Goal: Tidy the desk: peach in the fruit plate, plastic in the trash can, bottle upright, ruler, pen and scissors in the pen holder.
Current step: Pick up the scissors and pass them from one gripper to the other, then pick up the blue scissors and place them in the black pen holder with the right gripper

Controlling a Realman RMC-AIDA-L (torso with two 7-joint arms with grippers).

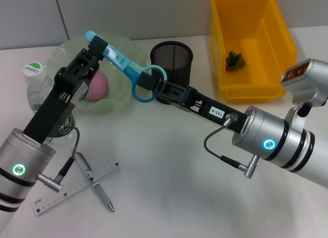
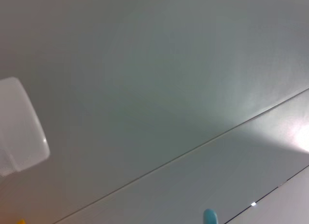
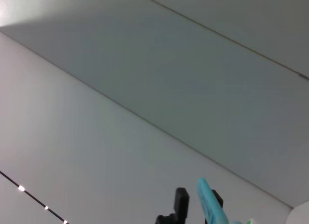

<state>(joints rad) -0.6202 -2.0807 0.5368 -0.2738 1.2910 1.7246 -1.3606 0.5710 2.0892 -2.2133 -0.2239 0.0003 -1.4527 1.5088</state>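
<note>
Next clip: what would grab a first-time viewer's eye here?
The blue scissors held in the air between both arms, left hand on the blade end and right hand at the handle loops, beside the black mesh pen holder. Then the bright yellow trash can at back right.

head: down onto desk (image 1: 169,166) | wrists: up at wall | shared: scissors (image 1: 120,61)

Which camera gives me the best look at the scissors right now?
The head view: the scissors show whole, held aloft between the left gripper at the blade end and the right gripper at the handle loops. The right wrist view shows only the blue blade; the left wrist view only a blue tip.
</note>
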